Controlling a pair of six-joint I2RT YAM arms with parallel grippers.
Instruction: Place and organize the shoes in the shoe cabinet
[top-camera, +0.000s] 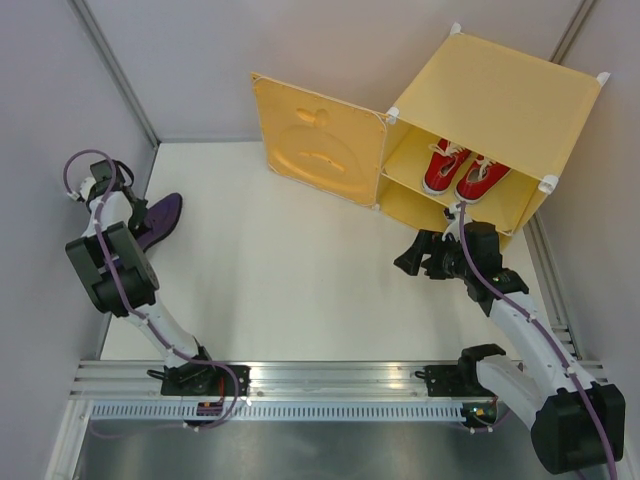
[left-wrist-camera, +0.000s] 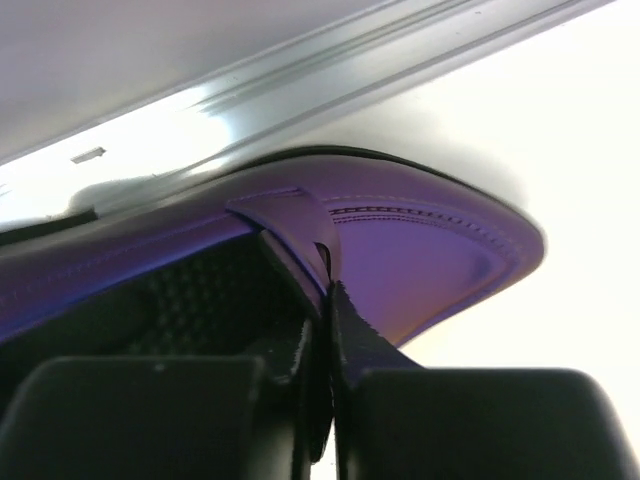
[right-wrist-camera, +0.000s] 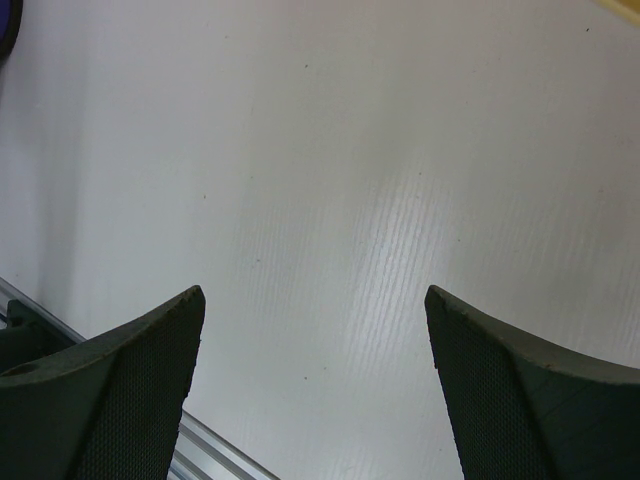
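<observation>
White tabletop (top-camera: 300, 270), pale grey walls (top-camera: 170, 50)

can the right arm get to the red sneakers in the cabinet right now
Probably yes: the cabinet door is swung open, the red sneakers sit at the front of the shelf, and the open right gripper is close by with nothing between, though it faces away.

My two arms, black and white.
My left arm (top-camera: 112, 268) and right arm (top-camera: 522, 318) have white tubes, chunky black joints, purple cables (top-camera: 84, 158) and bumpy black fingers (right-wrist-camera: 120, 390).
</observation>
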